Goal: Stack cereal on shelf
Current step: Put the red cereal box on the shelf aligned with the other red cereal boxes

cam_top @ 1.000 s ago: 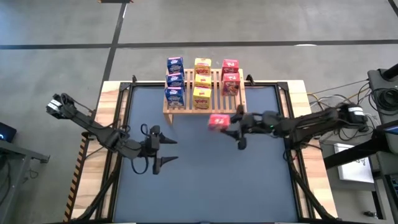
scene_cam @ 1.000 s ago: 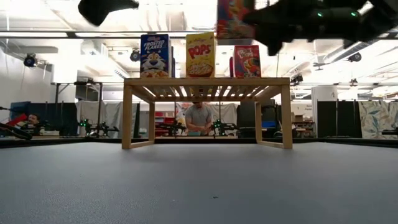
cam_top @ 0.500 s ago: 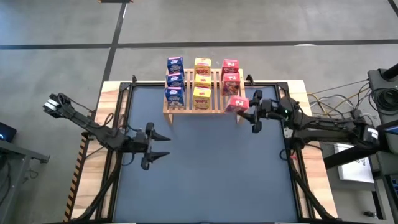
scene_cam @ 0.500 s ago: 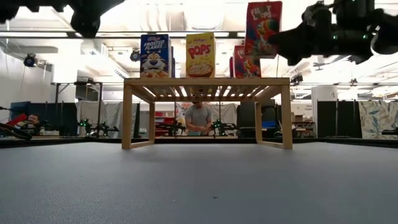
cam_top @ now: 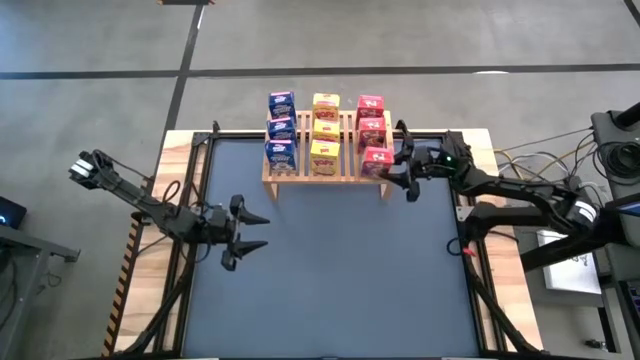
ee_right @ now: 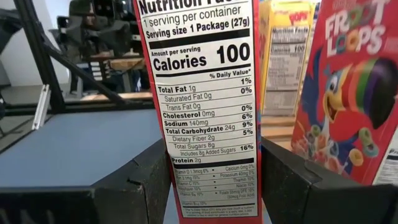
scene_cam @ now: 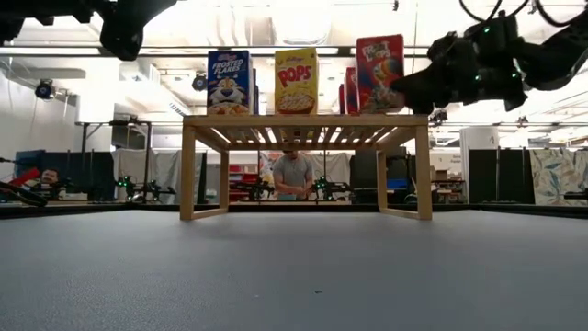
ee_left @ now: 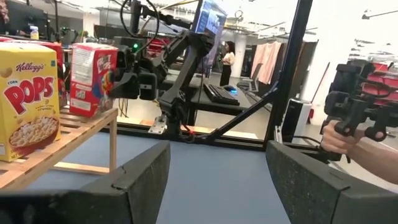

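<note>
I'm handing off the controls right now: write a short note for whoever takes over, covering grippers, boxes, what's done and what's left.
Right gripper: shut on the last red box, held upright at the near right end of the shelf; the low view shows its base at slat level.
Left gripper: open, empty, waiting over the left of the table.
Done: three blue boxes, three yellow boxes and two red boxes stand in rows on the shelf.
Left: likely just release the red box and pull the right arm back.

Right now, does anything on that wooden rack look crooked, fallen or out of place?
Nothing stands out. The blue, yellow and red boxes stand upright in rows on the rack. The right gripper holds the last red box upright at the front row.
</note>
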